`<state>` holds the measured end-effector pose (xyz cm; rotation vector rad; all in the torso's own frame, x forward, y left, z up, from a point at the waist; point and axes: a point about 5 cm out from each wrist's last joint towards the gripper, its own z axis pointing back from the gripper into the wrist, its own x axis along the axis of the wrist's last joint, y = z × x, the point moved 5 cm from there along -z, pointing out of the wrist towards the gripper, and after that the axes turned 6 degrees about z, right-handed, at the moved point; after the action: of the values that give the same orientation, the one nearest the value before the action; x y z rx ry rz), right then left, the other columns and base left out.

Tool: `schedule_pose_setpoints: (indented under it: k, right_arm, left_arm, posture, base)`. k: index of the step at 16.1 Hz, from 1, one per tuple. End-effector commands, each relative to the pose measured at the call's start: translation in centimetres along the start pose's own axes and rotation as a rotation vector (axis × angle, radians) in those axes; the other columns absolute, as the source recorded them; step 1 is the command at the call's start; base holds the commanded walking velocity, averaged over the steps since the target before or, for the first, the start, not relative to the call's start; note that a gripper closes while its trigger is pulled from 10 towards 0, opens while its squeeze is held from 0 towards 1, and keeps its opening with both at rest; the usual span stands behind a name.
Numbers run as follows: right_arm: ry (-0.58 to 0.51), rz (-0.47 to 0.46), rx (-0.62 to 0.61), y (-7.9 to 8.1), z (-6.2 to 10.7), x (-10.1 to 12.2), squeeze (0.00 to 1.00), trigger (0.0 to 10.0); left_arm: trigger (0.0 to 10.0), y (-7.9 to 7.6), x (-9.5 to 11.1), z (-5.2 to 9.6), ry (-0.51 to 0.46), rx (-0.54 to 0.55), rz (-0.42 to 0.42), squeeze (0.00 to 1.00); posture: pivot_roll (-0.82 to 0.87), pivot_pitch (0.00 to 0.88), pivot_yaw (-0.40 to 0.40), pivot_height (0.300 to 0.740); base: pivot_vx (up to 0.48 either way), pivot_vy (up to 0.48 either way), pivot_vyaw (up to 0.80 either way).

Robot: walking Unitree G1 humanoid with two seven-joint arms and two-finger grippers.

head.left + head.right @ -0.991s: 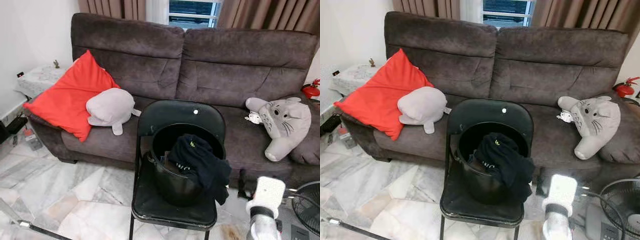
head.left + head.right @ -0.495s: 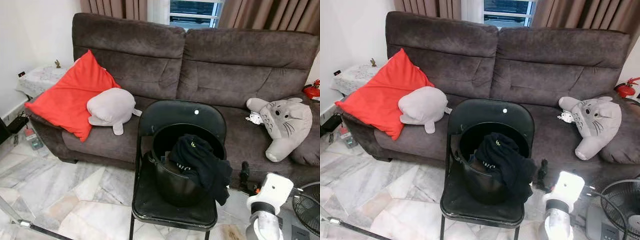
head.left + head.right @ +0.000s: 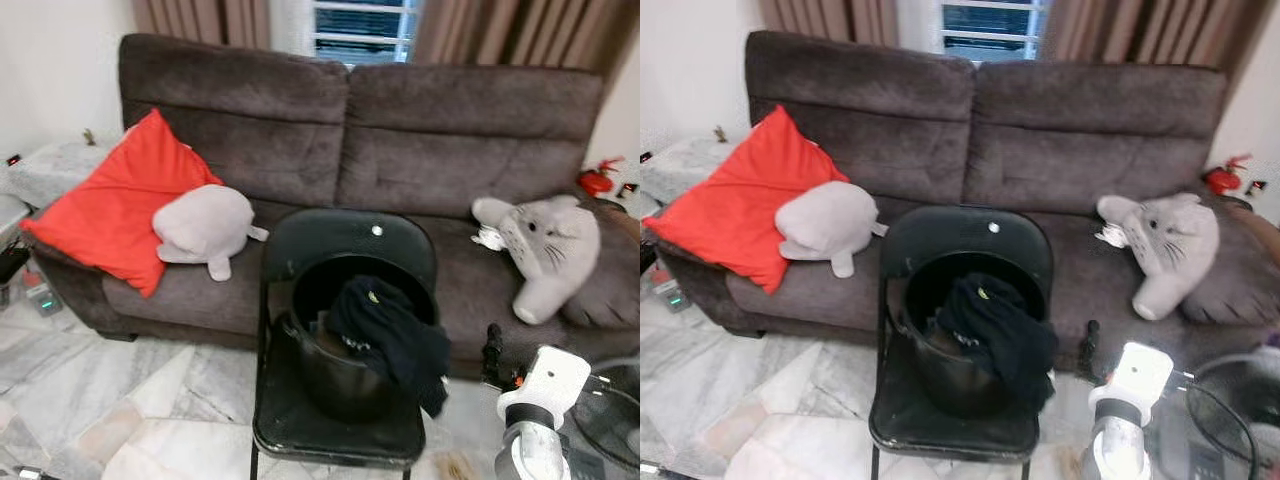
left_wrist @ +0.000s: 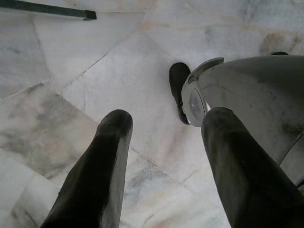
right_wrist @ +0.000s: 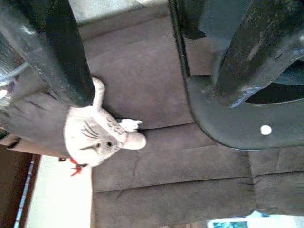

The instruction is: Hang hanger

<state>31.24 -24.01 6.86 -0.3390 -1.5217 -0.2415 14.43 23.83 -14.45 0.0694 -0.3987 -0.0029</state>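
A black folding chair [image 3: 345,240] stands in front of a dark grey sofa [image 3: 440,150]. On its seat is a black bucket [image 3: 335,375], and a dark garment [image 3: 385,330] is draped over the bucket's rim. My right gripper [image 3: 491,352] is raised low to the right of the chair, fingers pointing level, about level with the garment and apart from it. In the right wrist view its fingers [image 5: 71,61] stand open before the chair back and the sofa. My left gripper [image 4: 166,118] hangs open over the marble floor with nothing between its fingers.
On the sofa lie a red cushion [image 3: 110,205], a grey plush seal [image 3: 205,222] and a grey cat-like plush [image 3: 550,245]. A floor fan [image 3: 612,420] stands at the right, close to my right arm. Marble floor [image 3: 120,400] spreads out to the left of the chair.
The whole view has shifted a little, so the camera moved. My right gripper has risen slightly beside the chair since a second ago. The chair, bucket and garment have not moved.
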Motion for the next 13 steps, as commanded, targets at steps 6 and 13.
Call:
schedule_pose_setpoints:
  k: [6, 13]
  right_arm:
    - [-0.028, 0.02, 0.016, 0.4, -0.4, 0.8, 0.0, 10.0]
    - [-0.038, 0.083, -0.048, -1.3, 0.6, 0.7, 0.0, 10.0]
  left_arm:
    - [10.0, -0.1, -0.2, 0.0, 0.004, -0.001, 0.009, 0.0]
    - [10.0, 0.0, -0.2, 0.0, 0.008, 0.002, -0.009, 0.0]
  posture:
    - [0.06, 0.0, -0.033, 0.74]
    - [0.04, 0.0, -0.025, 0.74]
  base:
    - [0.302, 0.0, 0.0]
    - [0.0, 0.0, 0.0]
